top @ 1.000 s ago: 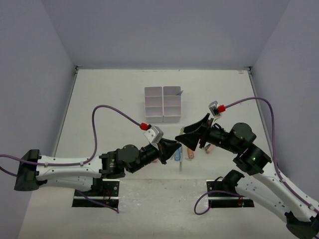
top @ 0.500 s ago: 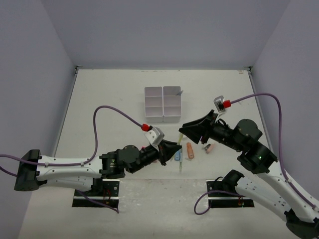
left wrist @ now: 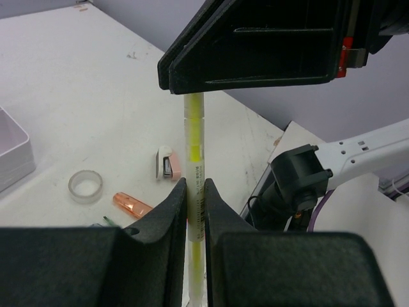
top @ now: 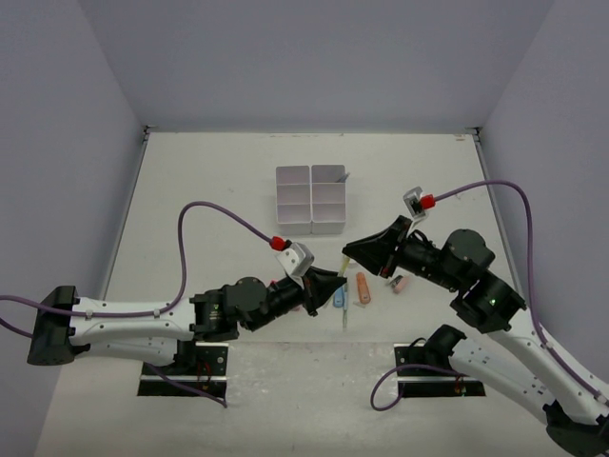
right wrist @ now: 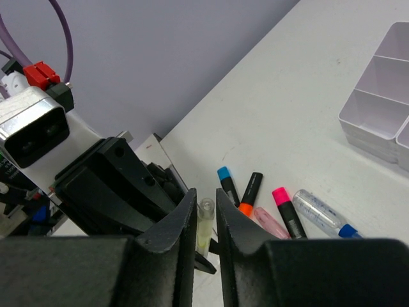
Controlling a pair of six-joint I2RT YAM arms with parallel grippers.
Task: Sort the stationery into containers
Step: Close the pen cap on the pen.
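Spanning the air between the two arms, the yellow pen (left wrist: 193, 160) stands clear of the table (top: 209, 190), well short of the white organiser tray (top: 311, 227) beyond it. The left gripper (left wrist: 195, 189) pinches its printed barrel between narrow jaws. The right gripper (right wrist: 204, 199) has its jaws drawn in tight on either side of the clear far end, seemingly touching it (how firmly they bite, the views do not settle). I judge the pen light, stiff and smooth-skinned, so a pinch at the very tip would let it swivel or slide. A hold further down the barrel, across its width, looks safer before either side lets go. Below lie the other pieces: a blue-ended highlighter (right wrist: 225, 182), an orange-ended highlighter (right wrist: 251, 188), a pink-ended highlighter (right wrist: 285, 208) and a blue-capped glue pen (right wrist: 323, 214) close together, with a tape ring (left wrist: 85, 185) lying apart from them.
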